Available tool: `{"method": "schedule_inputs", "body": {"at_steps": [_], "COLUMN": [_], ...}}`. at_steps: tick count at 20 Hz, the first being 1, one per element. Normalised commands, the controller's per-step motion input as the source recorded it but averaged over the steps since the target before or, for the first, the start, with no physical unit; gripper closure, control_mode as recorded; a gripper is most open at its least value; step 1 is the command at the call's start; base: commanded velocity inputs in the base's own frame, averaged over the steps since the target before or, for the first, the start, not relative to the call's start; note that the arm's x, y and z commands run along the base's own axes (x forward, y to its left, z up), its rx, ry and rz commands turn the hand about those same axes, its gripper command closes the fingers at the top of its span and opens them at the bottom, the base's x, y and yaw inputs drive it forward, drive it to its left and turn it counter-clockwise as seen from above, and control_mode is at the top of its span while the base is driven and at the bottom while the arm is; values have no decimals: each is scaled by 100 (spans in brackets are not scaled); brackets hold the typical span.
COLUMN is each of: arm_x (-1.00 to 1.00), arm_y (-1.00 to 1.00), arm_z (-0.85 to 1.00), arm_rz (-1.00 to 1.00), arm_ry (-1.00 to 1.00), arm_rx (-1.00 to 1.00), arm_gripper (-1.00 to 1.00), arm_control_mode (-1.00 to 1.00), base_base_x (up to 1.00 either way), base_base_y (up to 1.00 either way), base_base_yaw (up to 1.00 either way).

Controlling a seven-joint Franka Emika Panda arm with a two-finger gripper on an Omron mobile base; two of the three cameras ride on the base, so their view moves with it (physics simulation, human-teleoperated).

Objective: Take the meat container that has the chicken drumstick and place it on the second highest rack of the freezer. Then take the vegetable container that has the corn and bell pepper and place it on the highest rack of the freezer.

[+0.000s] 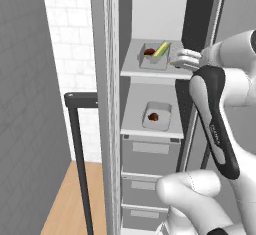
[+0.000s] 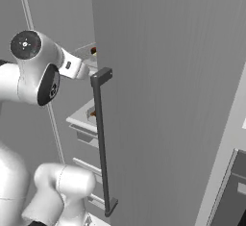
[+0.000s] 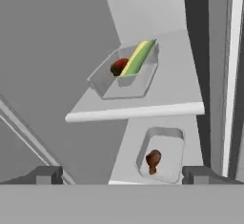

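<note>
Inspection of the open freezer (image 1: pixel 150 144): the interior holds two light-grey shelf boards and two grey trays, one tray per board. On the highest rack (image 1: pixel 131 71) sits the vegetable container (image 1: pixel 155 56), carrying one corn (image 1: pixel 161 48) cob with green husk laid along its length and one bell pepper (image 1: pixel 149 51), red and round, tucked against the cob on its left. On the second highest rack (image 1: pixel 132 129), directly above the stacked grey drawer fronts (image 1: pixel 150 154), sits the meat container (image 1: pixel 157 116) with a single chicken drumstick (image 1: pixel 153 116) inside. In the left base view the gripper (image 1: pixel 179 59) stands at the right edge of the upper board, at about three o'clock from the vegetable container, just beside it but clear of it; the meat container lies at about seven o'clock from the gripper, one level down. In the hand view both dark fingertips (image 3: pixel 45 175) show at the bottom corners, set wide apart and released, with nothing between them; the vegetable container appears toward twelve o'clock and the meat container just above the gap between the tips. In the right base view the freezer door (image 2: pixel 163 100) stands swung out with one long dark bar handle (image 2: pixel 102 143) along its near edge, and the arm reaches in behind it.
</note>
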Motion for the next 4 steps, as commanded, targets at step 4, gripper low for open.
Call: {"method": "schedule_inputs", "body": {"at_steps": [4], "arm_x": [-100], "arm_y": [13], "arm_z": [6], "arm_rz": [36], "arm_ry": [32], "arm_rx": [-9], "arm_gripper": [-100], "arm_control_mode": [-100], "base_base_x": [0], "base_base_y": [0], "base_base_yaw": [0]}}
